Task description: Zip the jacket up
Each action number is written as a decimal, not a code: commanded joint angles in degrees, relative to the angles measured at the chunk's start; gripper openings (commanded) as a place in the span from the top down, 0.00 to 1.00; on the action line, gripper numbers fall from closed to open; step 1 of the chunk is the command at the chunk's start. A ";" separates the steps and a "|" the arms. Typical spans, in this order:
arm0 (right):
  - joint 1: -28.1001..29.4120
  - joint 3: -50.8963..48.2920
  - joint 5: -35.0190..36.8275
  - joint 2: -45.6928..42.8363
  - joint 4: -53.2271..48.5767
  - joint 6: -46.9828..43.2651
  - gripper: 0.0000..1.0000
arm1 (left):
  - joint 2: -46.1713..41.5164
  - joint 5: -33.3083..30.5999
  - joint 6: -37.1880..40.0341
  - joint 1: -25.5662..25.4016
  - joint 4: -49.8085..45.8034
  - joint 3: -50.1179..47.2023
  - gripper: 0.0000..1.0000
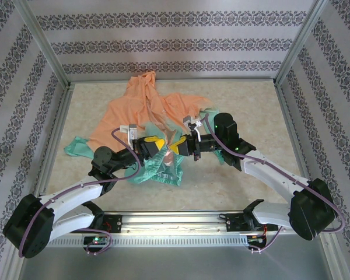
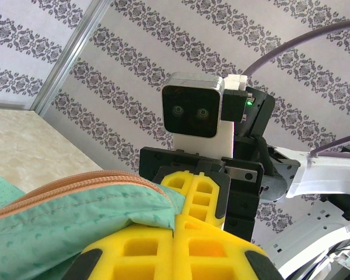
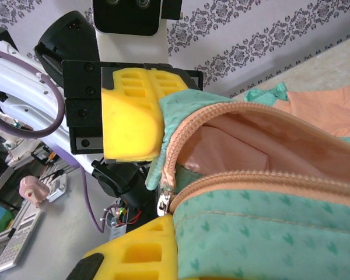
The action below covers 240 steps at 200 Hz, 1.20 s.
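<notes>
Mint-green hem of the jacket (image 1: 141,109) — pinched by left gripper (image 1: 160,146) and right gripper (image 1: 175,146), both clamped.

we see two white arms (image 1: 76,199) with black joints (image 1: 29,224), a purple cable (image 2: 286,49) looping along each, yellow gridded fingers (image 3: 131,116) set in black housings (image 3: 81,111), a white-mounted black camera (image 2: 192,111) at the wrist, a green light (image 2: 247,102)

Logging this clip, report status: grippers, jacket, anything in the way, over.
Both shut on the jacket hem: left gripper, right gripper, facing each other. Zipper slider at the hem, zip open beyond it. Nothing blocking seen.
</notes>
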 commanded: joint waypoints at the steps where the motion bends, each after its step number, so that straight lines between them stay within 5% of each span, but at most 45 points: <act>1: -0.12 0.23 0.86 -0.05 3.34 -1.64 1.00 | 0.50 1.85 -0.95 0.48 5.35 0.34 1.00; 101: -0.32 -0.89 1.41 -0.47 4.57 -1.18 1.00 | 0.99 0.52 -1.58 0.44 5.57 -0.54 1.00; 197: -0.96 -8.50 9.14 5.51 -1.52 5.99 1.00 | -11.33 -5.93 5.21 0.48 -28.06 -2.92 1.00; 240: 0.77 -12.75 13.07 12.73 -2.30 8.88 0.94 | -12.31 -8.10 3.52 0.48 -32.75 -6.04 1.00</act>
